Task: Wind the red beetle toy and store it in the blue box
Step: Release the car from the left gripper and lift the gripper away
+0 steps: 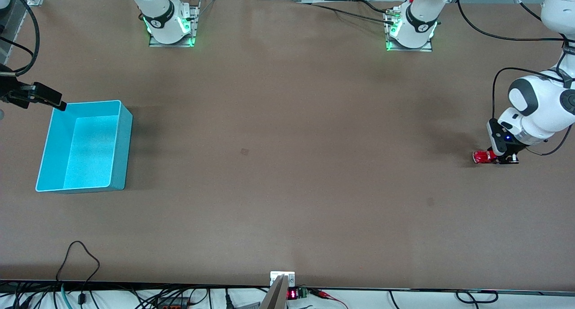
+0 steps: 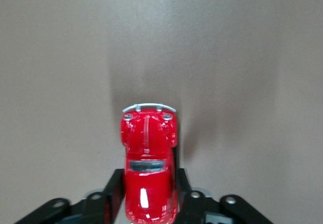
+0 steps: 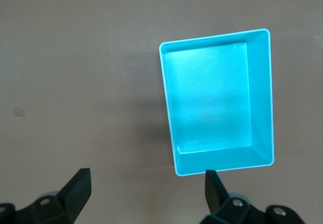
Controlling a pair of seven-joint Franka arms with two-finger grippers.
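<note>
Red beetle toy sits on the table at about 3 o'clock, at the left arm's end; left gripper is down around its rear, fingers flanking the body, but whether they clamp it I cannot tell. Blue box stands empty at about 9 o'clock, well apart from the toy. Right gripper hangs wide open over the table just beside the box, waiting; judged: storing not yet done, winding unverifiable.

Even overhead light, soft shadows.
</note>
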